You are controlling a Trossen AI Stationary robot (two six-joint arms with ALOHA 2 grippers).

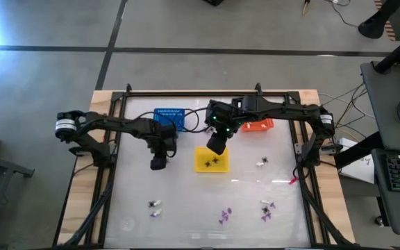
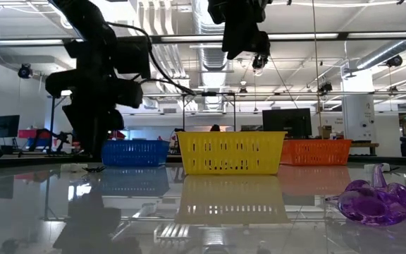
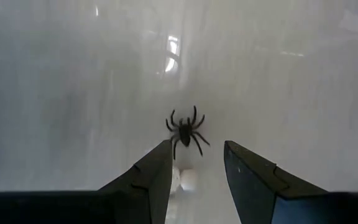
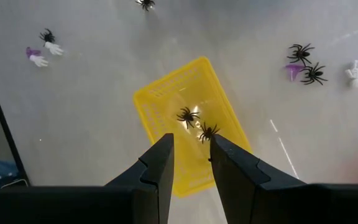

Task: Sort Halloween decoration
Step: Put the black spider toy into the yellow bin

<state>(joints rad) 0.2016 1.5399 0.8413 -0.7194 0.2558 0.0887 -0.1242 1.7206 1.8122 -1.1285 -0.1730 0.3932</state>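
The left gripper [image 3: 194,171] hangs with jaws parted and empty — a black spider [image 3: 185,130] lies on the table just ahead, near the blue basket [image 1: 170,117]. The right gripper [image 4: 191,158], parted, hovers over the yellow basket [image 4: 160,102] — two spiders inside.

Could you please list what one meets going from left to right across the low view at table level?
Blue basket → yellow basket → orange basket → purple trinket.
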